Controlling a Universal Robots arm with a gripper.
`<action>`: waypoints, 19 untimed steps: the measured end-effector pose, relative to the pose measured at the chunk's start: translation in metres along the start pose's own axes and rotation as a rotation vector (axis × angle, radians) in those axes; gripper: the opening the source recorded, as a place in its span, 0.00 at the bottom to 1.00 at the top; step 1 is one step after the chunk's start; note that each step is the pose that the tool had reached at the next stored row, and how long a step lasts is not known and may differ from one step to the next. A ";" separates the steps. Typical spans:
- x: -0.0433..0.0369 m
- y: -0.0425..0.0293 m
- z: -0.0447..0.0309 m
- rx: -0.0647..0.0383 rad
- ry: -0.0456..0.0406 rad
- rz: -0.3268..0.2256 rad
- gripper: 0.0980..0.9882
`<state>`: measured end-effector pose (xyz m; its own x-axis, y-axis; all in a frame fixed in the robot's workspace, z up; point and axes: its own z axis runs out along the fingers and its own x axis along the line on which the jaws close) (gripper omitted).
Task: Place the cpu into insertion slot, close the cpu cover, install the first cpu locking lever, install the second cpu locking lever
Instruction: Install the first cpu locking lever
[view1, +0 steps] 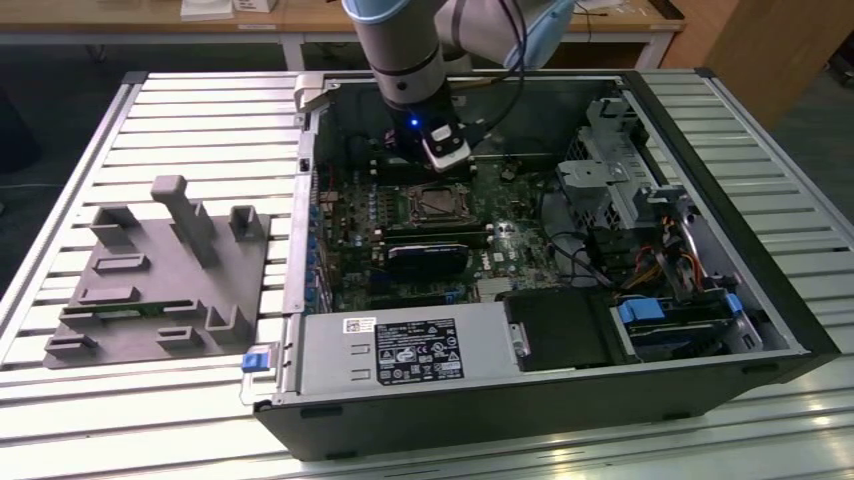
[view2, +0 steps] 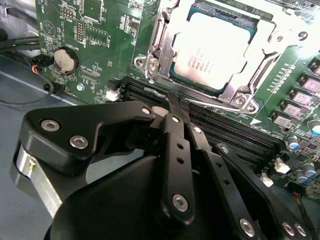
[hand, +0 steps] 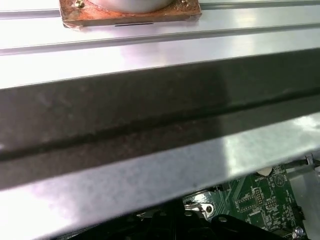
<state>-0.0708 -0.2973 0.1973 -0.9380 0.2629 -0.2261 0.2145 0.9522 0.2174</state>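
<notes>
One cpu (view2: 214, 49) sits under one cpu cover (view2: 165, 45); tool (view2: 172, 102) clenched, empty.

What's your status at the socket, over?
Gripper shut, empty, over memory slots. Cpu seated in insertion slot, cpu cover down around it. Nothing in the way.

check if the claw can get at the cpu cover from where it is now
Probably yes. In the second wrist view the claw sits just short of the cpu cover, which lies down around the cpu. Only the low memory slots lie between them, and nothing stands over the cover.
</notes>
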 end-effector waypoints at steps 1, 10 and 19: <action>0.0001 -0.0001 0.0004 0.000 -0.0006 0.002 0.01; 0.0011 -0.0010 0.0043 0.004 -0.0074 0.014 0.01; 0.0019 -0.0018 0.0077 0.007 -0.0122 0.020 0.01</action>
<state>-0.0709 -0.2974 0.1891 -0.9301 0.2837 -0.2334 0.2351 0.9478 0.2153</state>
